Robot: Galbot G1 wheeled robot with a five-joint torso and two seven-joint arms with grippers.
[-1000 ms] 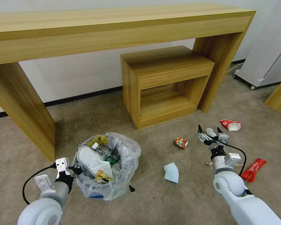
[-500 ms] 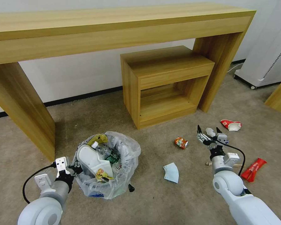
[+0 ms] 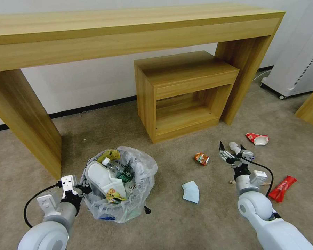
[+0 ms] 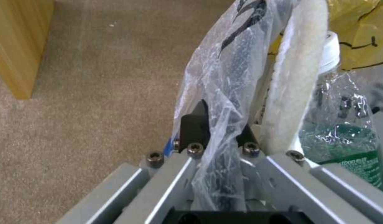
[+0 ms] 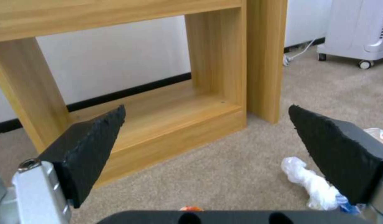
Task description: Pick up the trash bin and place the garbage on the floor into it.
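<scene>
Your right gripper (image 3: 231, 149) is wide open, high up and short of the white crumpled wad (image 5: 308, 182), so that is the piece to go for. Take it ahead and to the right, then down with one pad on each side of the wad; it looks soft and light, so close fully and gather it up instead of pinching one loose flap. Mind the wooden stick (image 3: 232, 182) lying nearer you than the wad, under the right wrist, and do not drag it along.

Your left gripper (image 3: 80, 189) sits clamped on the rim and clear liner of the trash bin (image 3: 120, 207), with plastic bunched between the pads in the left wrist view. Hold that grip steady and keep the bin level, because it is loaded high.

The trash bin sits on the carpet, well to the left of the wad: small, round and pale, its crinkly bag puffing over the rim. A white slipper (image 3: 100, 177) stands up out of it beside a green-label bottle (image 4: 345, 137) and yellow wrappers.

Between bin and wad lie the blue mask (image 3: 191, 191) and the crushed can (image 3: 201, 158). Beyond the wad to the right is a red-and-white wrapper (image 3: 257, 139), with a red wrapper (image 3: 282, 188) nearer you.
</scene>
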